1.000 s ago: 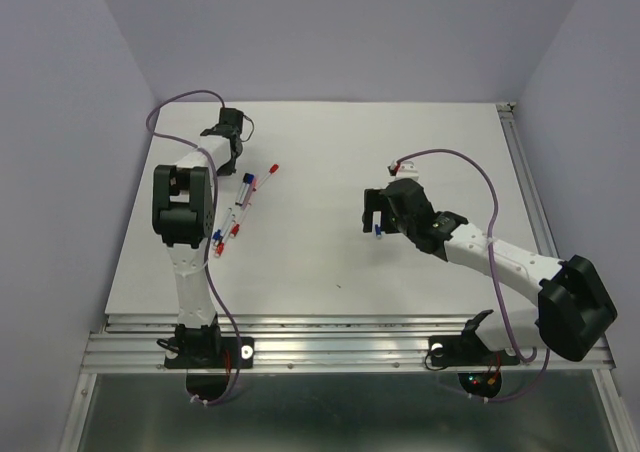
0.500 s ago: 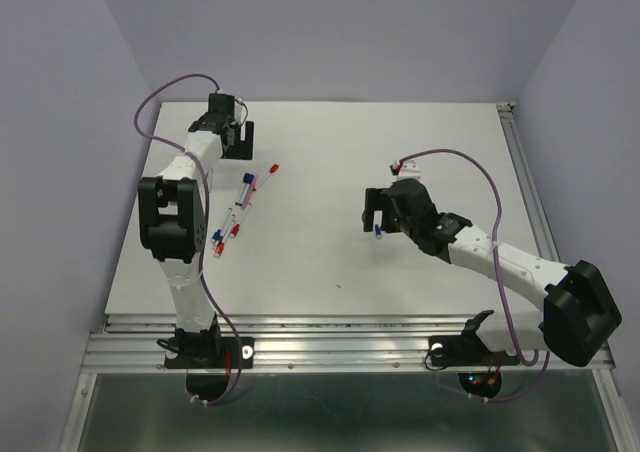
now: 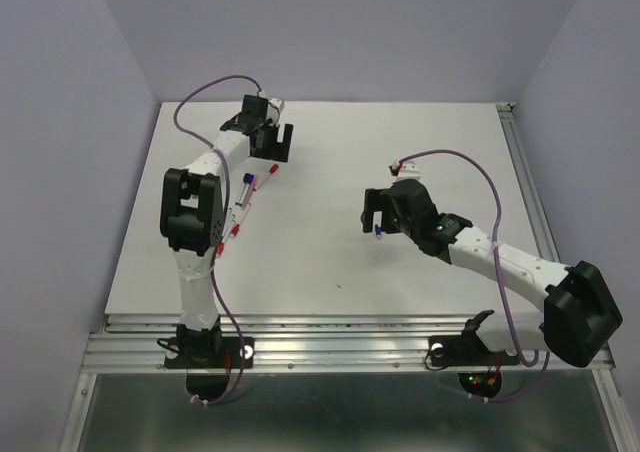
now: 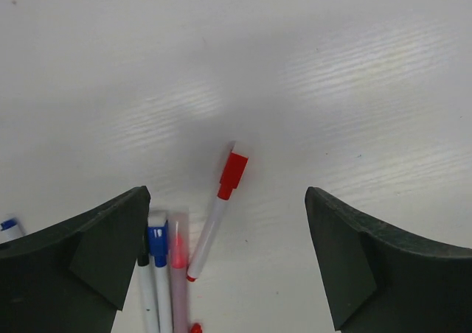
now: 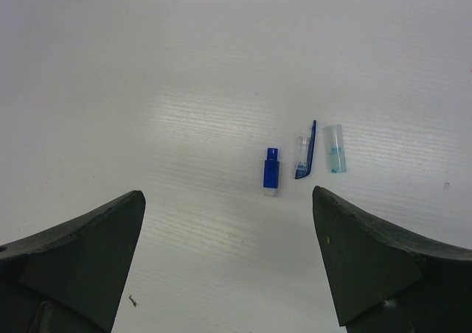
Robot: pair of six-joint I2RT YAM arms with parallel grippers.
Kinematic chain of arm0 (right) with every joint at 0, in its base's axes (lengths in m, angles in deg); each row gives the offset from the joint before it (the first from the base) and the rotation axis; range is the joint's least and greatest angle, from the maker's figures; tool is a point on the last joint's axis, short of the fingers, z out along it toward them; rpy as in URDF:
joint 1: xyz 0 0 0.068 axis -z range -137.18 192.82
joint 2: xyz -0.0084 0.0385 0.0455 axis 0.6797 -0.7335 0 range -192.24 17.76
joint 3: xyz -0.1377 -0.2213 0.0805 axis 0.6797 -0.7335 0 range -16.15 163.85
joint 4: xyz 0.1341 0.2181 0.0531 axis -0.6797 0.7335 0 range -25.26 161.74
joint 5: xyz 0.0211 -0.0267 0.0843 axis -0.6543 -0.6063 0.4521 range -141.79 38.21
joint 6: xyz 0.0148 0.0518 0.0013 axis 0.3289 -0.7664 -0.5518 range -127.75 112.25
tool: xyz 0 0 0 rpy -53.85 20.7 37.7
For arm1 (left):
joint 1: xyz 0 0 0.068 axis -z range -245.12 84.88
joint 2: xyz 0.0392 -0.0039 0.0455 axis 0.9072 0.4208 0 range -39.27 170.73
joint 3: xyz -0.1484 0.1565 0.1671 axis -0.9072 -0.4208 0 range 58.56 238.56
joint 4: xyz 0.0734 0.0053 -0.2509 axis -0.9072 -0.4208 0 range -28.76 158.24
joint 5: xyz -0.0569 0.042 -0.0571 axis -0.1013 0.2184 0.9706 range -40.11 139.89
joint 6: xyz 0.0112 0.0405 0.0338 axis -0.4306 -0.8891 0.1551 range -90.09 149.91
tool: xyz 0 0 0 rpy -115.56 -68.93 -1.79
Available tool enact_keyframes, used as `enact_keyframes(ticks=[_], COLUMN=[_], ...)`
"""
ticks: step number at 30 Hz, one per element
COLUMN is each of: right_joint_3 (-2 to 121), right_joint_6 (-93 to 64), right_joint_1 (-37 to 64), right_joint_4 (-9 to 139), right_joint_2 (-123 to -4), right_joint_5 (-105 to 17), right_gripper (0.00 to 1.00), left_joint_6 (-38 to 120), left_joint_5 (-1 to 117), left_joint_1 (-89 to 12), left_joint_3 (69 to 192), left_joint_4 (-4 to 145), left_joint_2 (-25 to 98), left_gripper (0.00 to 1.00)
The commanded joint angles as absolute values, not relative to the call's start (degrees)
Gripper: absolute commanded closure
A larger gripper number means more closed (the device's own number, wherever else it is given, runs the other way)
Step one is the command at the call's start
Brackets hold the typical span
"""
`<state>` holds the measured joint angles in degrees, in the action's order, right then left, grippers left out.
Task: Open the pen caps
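Pen caps (image 3: 378, 230) on the white table (image 3: 330, 262), both pincers spread wide, holding nothing.
From above we see the left gripper (image 3: 271, 150) just beyond a cluster of pens (image 3: 240, 200), and the right gripper (image 3: 379, 217) over the dark blue cap (image 3: 378, 230). Our left wrist view shows a red cap (image 4: 233, 172) seated on its barrel (image 4: 206, 233), slanting from upper right to lower left. Our right wrist view shows the dark blue cap (image 5: 271, 172), a clear clipped cap (image 5: 304, 155) and a light blue cap (image 5: 335, 149) loose, side by side, each lengthwise up the picture.

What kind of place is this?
Probably a laboratory robot cell: a white table closed in by plain lilac walls, with the left arm and right arm bolted to an aluminium rail.
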<state>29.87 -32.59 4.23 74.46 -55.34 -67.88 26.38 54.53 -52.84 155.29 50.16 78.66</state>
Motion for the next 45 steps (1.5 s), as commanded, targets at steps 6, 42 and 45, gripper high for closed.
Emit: enact_keyframes(ticks=[6,42,45], right_joint_3=[29.0,30.0,30.3], right_joint_6=[-31.9,-32.4,-32.3], right_joint_1=[4.7,4.7,4.7], right_joint_4=[71.6,72.7,72.9], right_joint_2=[-54.3,-56.1,-55.5], right_joint_5=[-67.3,-67.3,-65.8], right_gripper=[0.0,0.0,0.0], left_joint_6=[23.8,30.3,35.2], left_joint_5=[48.7,48.0,47.9], left_joint_1=[-49.5,-48.2,-47.6], left_joint_3=[160.9,164.0,162.7], left_joint_4=[44.8,42.8,43.0], left_joint_2=[85.0,89.6,86.5], left_gripper=[0.11,0.91,1.0])
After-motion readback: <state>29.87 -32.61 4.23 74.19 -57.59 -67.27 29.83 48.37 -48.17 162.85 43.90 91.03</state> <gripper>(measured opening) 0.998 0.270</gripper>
